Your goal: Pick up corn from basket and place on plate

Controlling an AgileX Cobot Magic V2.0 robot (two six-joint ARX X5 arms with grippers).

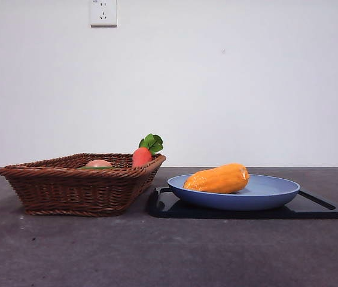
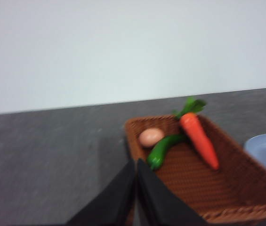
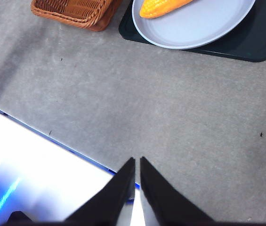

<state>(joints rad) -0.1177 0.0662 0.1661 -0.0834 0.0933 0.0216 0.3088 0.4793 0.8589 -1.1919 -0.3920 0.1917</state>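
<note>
On the plate (image 1: 276, 190) lies the corn (image 1: 218, 179) — untouched

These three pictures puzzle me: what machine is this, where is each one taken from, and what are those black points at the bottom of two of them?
It is a robot with two arms at a table. One picture looks level across the table from a low camera. The other two come from cameras on the arms' wrists, and the black points are each arm's gripper, two jaws for pinching things.

On the table stands a wicker basket and beside it a black tray carrying a blue plate. The corn lies on the plate. In the basket are a carrot, a green vegetable and a pinkish round piece.

The left gripper is near the basket, the right gripper away from the plate. Both are shut and hold nothing.
</note>
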